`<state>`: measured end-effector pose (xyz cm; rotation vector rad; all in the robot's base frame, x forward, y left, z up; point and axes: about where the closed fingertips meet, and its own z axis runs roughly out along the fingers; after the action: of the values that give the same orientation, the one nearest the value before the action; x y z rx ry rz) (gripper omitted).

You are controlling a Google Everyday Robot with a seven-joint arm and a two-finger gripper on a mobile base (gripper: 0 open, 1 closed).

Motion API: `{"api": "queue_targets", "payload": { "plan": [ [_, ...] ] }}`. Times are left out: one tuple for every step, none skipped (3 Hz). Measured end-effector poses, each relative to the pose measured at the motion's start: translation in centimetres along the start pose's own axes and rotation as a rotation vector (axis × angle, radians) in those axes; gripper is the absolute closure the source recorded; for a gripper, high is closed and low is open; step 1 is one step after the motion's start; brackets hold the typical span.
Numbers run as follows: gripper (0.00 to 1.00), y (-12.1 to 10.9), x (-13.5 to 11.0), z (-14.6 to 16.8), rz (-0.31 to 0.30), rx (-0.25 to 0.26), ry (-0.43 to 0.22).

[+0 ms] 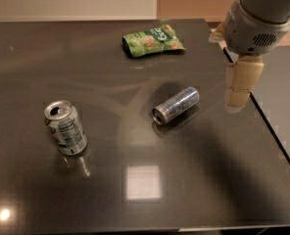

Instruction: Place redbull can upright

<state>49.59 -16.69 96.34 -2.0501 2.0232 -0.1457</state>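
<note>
Gripper (pixel 239 99) hangs at the right side of the view, pale beige, pointing down from the grey wrist housing (pixel 255 26), over the right edge of the dark table (pixel 208 180). Its two beige fingers stand wide apart; nothing shows in its grasp. The redbull can (pixel 176 105) lies on its side on the tabletop, to the left of the gripper tip and well apart from it, at about the same height in the view. Its long axis runs diagonally, with the silver end toward the lower left (the far end points roughly up toward the gripper's side). Wider silver can (pixel 65 128) stands upright with its opened top showing, far to the left of the gripper, beyond the redbull can. Green snack bag (pixel 153 40) lies flat, up and to the left of the gripper, near the table's far edge.
</note>
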Motion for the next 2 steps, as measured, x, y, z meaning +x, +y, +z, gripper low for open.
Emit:
{"api": "queue_targets", "payload": {
  "plan": [
    [0.00,-1.0,-2.0,1.4,-0.117,-0.005,-0.033],
    [0.00,-1.1,-4.4,3.5,-0.278,-0.026,-0.066]
  ]
}}
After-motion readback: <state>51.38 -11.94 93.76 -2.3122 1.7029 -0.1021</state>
